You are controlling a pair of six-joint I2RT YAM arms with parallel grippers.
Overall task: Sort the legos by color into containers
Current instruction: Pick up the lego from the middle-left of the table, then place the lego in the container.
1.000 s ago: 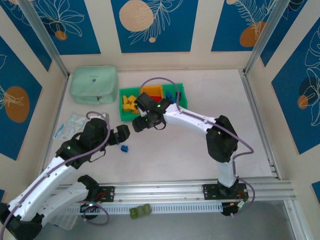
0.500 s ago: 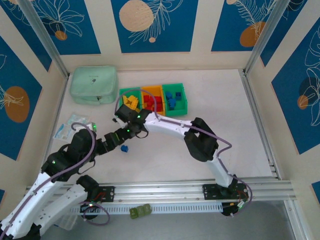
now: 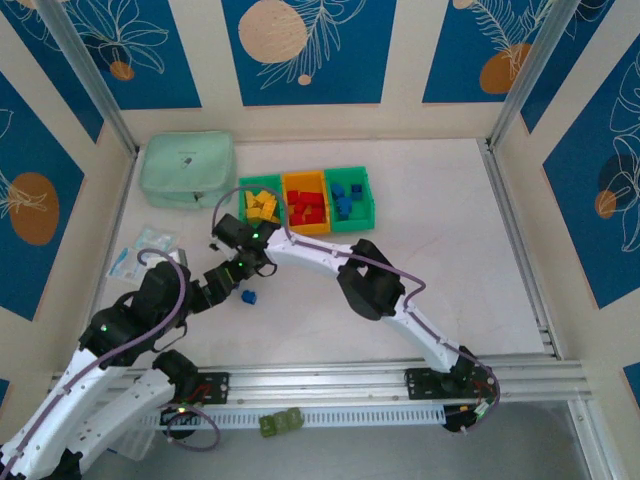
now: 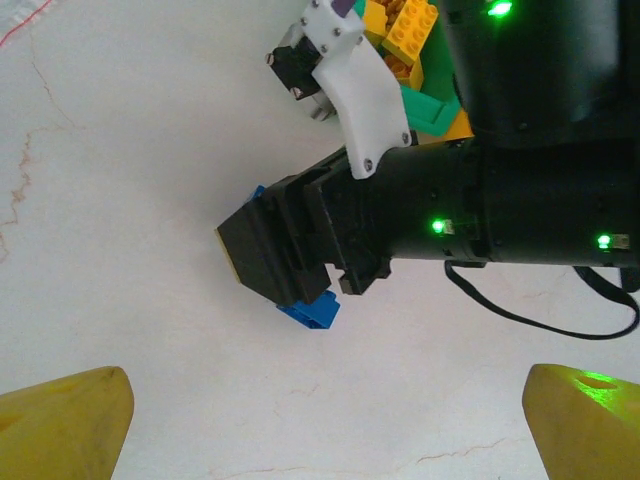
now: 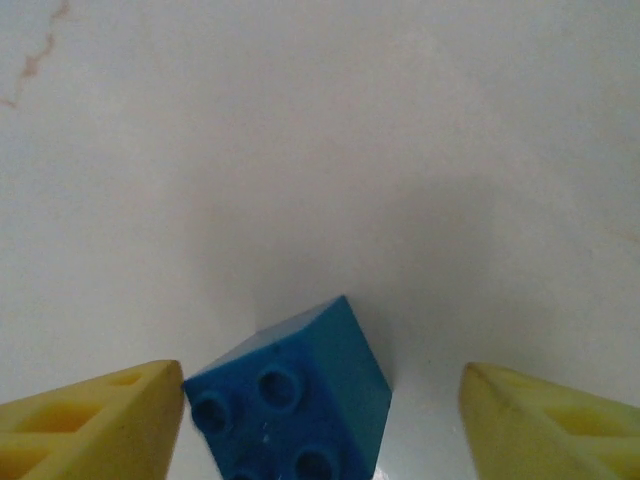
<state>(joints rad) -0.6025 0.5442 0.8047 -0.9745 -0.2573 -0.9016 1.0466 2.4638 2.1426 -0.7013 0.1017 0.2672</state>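
right wrist: blue brick is straddled by the part-open right gripper for pickup; left gripper is held wide beside it.

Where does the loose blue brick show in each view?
Top external: blue brick on the table, left of centre, at the tip of the right gripper.
Left wrist: centre, half hidden under that gripper.
Right wrist: bottom centre, between its yellow fingertips.
Shared landmark: the right gripper, over the brick.
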